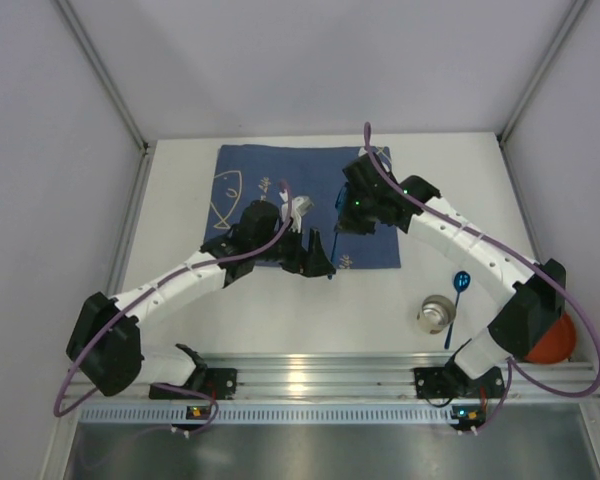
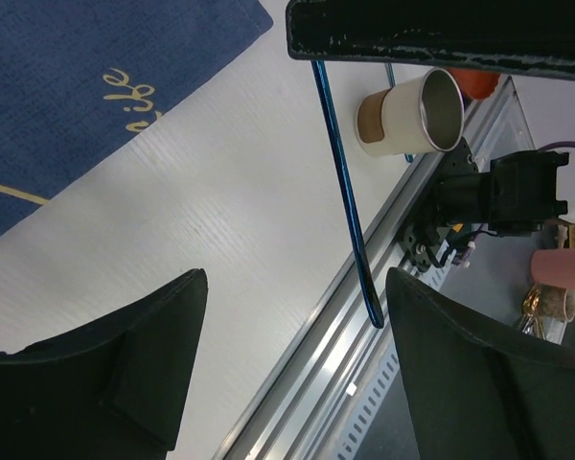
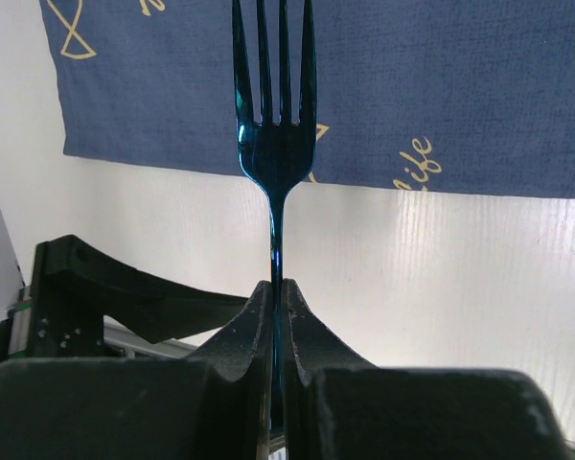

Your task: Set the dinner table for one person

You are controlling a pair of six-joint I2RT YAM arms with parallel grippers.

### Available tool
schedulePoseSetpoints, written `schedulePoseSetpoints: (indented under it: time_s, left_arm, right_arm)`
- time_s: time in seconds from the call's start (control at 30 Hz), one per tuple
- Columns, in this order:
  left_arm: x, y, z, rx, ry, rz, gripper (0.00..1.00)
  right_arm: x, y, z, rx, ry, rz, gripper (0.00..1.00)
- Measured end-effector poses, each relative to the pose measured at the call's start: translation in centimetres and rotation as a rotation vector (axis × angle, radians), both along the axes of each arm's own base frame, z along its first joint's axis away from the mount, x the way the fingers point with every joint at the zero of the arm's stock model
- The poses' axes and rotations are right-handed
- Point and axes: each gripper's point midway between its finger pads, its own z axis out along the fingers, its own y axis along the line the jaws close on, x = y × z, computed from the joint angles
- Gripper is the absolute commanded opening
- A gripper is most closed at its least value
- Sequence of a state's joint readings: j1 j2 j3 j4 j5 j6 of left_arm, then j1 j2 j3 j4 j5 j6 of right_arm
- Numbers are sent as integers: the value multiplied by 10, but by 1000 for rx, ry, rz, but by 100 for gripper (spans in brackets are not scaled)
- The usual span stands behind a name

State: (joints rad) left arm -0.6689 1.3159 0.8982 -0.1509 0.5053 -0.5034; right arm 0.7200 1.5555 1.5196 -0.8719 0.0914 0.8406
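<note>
Fingers of the left gripper (image 2: 295, 283) stand wide apart above the dinner table (image 2: 220, 220), a blue mat (image 2: 77, 86) off to their side. The right gripper (image 3: 277, 287) is clamped on a blue fork (image 3: 276, 153), tines jutting past its fingertips toward the mat, table beneath it.

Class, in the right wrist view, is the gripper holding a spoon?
No: the right gripper is shut on a blue fork, its four tines plainly visible.
</note>
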Motion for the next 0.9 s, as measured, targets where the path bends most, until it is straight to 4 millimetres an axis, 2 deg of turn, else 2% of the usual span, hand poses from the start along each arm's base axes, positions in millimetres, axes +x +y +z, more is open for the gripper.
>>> schedulePoseSetpoints:
  time_s: [0.07,0.1,0.17,0.23,0.4,0.43,0.47,0.53,0.63,0.7,0.8,0.83,0.9]
  left_arm:
    - [-2,-3,-4,2,18,-13,70]
    - [-4,-4,-6,3,24,-19,60]
    - [-7,-5,-7,-1,43,-30,23]
    - [-7,-7,-8,-7,47,-42,0]
    - [-7,-12,-10,-14,78,-57,0]
    - [-7,-12,-11,-15,85,-60,0]
    - [-7,-13,-12,-10,89,-63,0]
    - [-2,-14,-12,-1,84,-69,0]
    - [8,-10,-9,-19,105,-100,0]
    - [23,0,-12,-48,143,-93,0]
    - [66,33,-29,-94,252,-16,0]
    - [88,51,-40,-101,292,38,0]
    - [117,79,-62,-87,347,113,0]
  right_arm:
    - [0,1,1,7,1,0,0]
    - [0,2,1,12,2,-1,0]
    - [0,3,2,20,4,-4,0]
    - [0,5,3,34,6,-7,0]
    - [1,8,3,47,11,-11,0]
    - [1,8,2,45,12,-12,24]
    - [1,9,1,50,17,-18,52]
    - [0,14,0,72,27,-11,99]
    - [7,10,-5,60,24,-36,100]
    - [8,9,-7,60,30,-40,100]
    - [7,4,-9,54,34,-42,100]
    - [7,0,-10,51,35,-48,100]
    - [2,-13,-13,41,42,-67,100]
